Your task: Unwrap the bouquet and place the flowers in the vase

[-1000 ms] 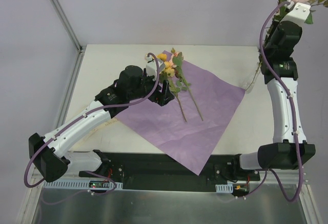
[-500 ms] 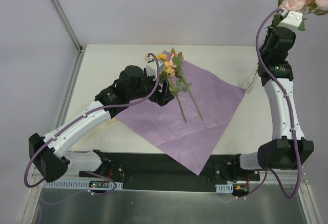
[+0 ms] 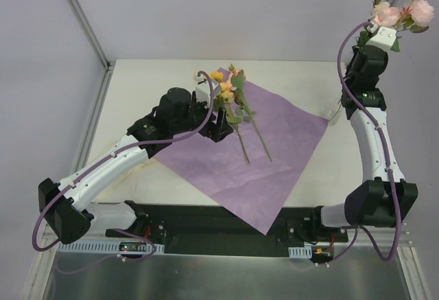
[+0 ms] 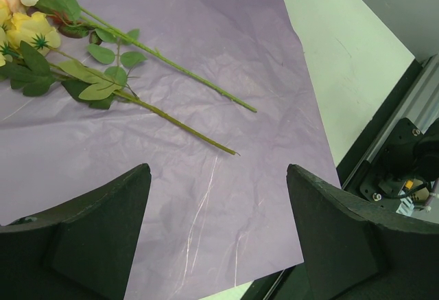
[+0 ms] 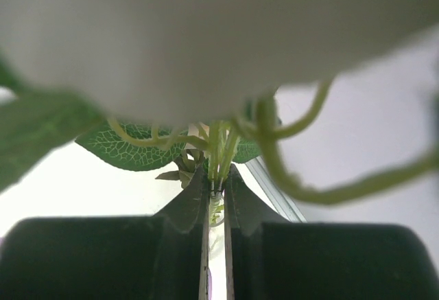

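The bouquet's purple wrapping paper (image 3: 274,149) lies spread flat on the table. Two flowers (image 3: 233,101) with yellow blooms (image 4: 27,29) and long green stems (image 4: 171,116) lie on its far part. My left gripper (image 3: 221,127) (image 4: 218,171) hovers open well above the paper beside them, nothing between its fingers. My right gripper (image 3: 379,21) (image 5: 217,176) is raised high at the far right, shut on thin green stems (image 5: 221,145) of pink and cream flowers (image 3: 401,13). The clear vase (image 3: 333,114) stands faintly visible on the table below that arm.
The black rail (image 3: 226,228) with both arm bases runs along the near edge. A metal frame post (image 3: 82,18) slants up at the back left. A blurred pale bloom (image 5: 206,32) and leaves (image 5: 130,149) fill most of the right wrist view.
The right arm has straightened and carried the pink flowers lower and a little left. The left arm and the flowers on the paper have not moved.
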